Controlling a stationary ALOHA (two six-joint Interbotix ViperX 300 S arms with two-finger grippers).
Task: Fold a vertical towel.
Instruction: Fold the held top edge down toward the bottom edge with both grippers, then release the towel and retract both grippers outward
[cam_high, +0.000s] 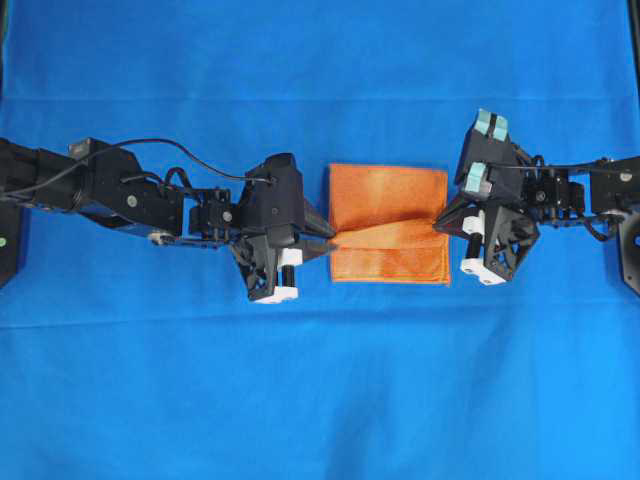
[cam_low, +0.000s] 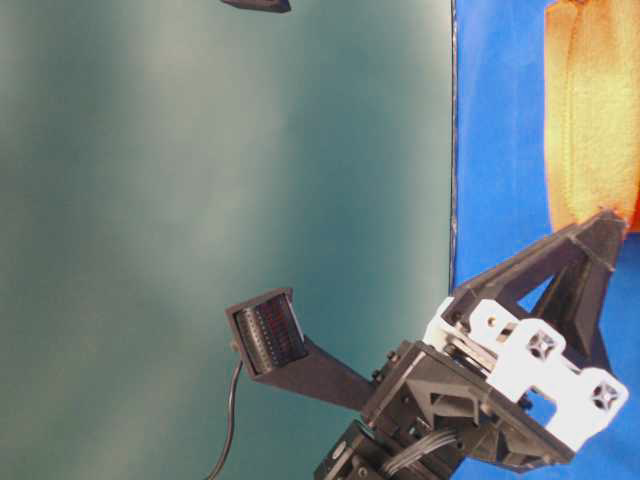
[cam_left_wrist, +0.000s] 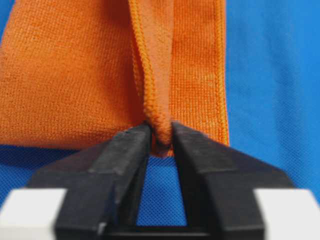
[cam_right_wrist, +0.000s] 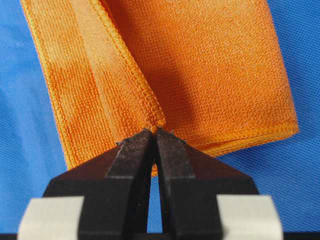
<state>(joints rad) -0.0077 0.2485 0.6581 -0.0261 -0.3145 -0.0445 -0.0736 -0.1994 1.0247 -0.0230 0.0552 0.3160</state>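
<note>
So the towel (cam_high: 389, 222) is sitting about mid-way across the blue sheet (cam_high: 320, 400), between my two arms. From overhead it's close to square, maybe a touch wider than tall, so I honestly can't call a clear long axis on it. Its edges run square to the sheet's edges. What does have a direction is the raised ridge: a pinched-up fold of cloth runs across the towel from my left gripper (cam_high: 326, 246) on one side to my right gripper (cam_high: 441, 224) on the other, climbing slightly toward the right one in the overhead view.

Looks-wise: bright orange, fine knit-like texture, stitched hems along the borders. In the right wrist view you can see stacked layers at the near corner, so it's already doubled over. The ridge casts a shadow onto the flat part beside it.

Grippers: my right one is clamped tight on the towel's hem, fingertips (cam_right_wrist: 167, 145) pressed together with the ridge coming straight out of them. My left one has the ridge's end sitting between its fingertips (cam_left_wrist: 131, 146), jaws a little apart with the cloth touching both sides, so it reads as a loose pinch on the towel, not a hard clench.

In the table-level view only a strip of the towel shows past the sheet, beside one black gripper.
</note>
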